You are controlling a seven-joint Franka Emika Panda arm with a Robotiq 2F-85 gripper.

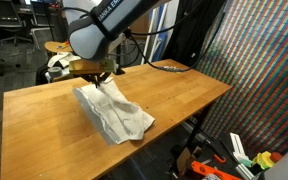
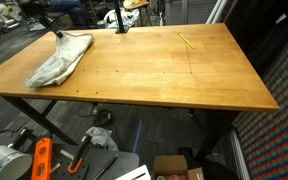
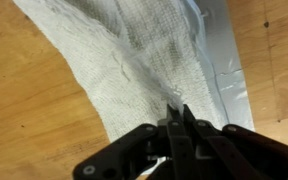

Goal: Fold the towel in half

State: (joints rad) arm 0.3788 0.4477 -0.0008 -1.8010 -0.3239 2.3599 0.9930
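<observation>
Light wooden bench (image 1: 184, 90) fills the middle of both exterior views, standing in a cluttered workshop with a multicoloured woven panel (image 1: 269, 70) beside it. One towel (image 1: 119, 115) lies on the bench: a pale, off-white cloth, crumpled and loosely bunched into a long shape. In an exterior view the towel (image 2: 56, 62) sits close to a far corner of the bench (image 2: 164, 70), well apart from one thin yellow stick (image 2: 187, 40) lying on the bare wood. One robot arm (image 1: 104, 30), white and black, reaches down over the towel's upper end. Its single end effector (image 1: 97, 74) touches the cloth there, and the fabric rises in a small peak toward it. In the wrist view the end effector (image 3: 174, 112) has its two dark fingers drawn almost together, pinching a fold at the edge of the towel (image 3: 134, 60); the weave is coarse, and a smooth grey strip (image 3: 224, 70) shows along one side of it. One orange tool (image 2: 41, 160) lies on a separate dark surface beside the bench.
</observation>
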